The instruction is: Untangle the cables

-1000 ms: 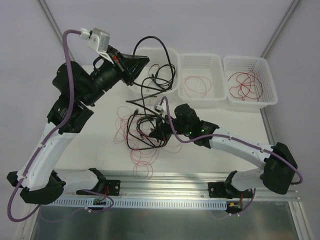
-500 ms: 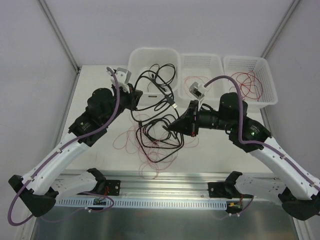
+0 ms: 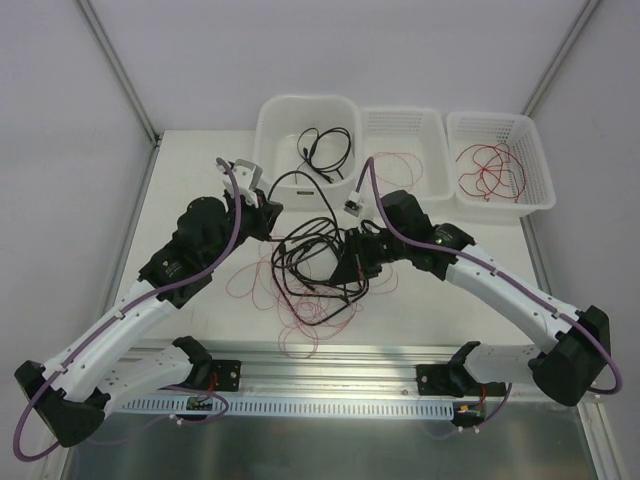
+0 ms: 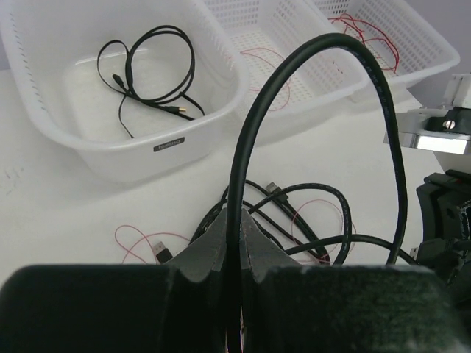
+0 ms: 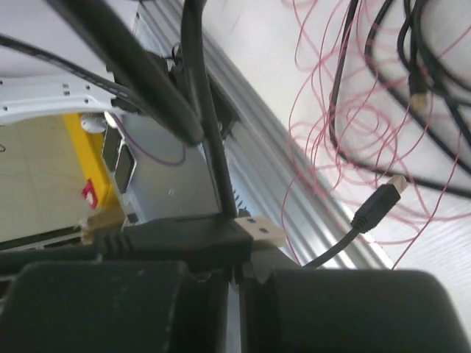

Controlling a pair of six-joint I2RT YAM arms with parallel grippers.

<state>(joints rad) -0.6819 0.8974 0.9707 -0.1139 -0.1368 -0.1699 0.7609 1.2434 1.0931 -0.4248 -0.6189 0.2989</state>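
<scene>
Several black cables (image 3: pixel 312 262) and thin red wires (image 3: pixel 300 318) lie tangled mid-frame on the white counter (image 3: pixel 190 170). The left hand (image 4: pixel 235 224), pressed together, pinches one black cable that arches upward. The right hand (image 5: pixel 237 273) clamps a black plug end (image 5: pixel 199 239) at the tangle's right side. Across the top stand three white baskets (image 3: pixel 262 135): the leftmost holds a loose black cable (image 3: pixel 325 150), the others red wire (image 3: pixel 490 165).
</scene>
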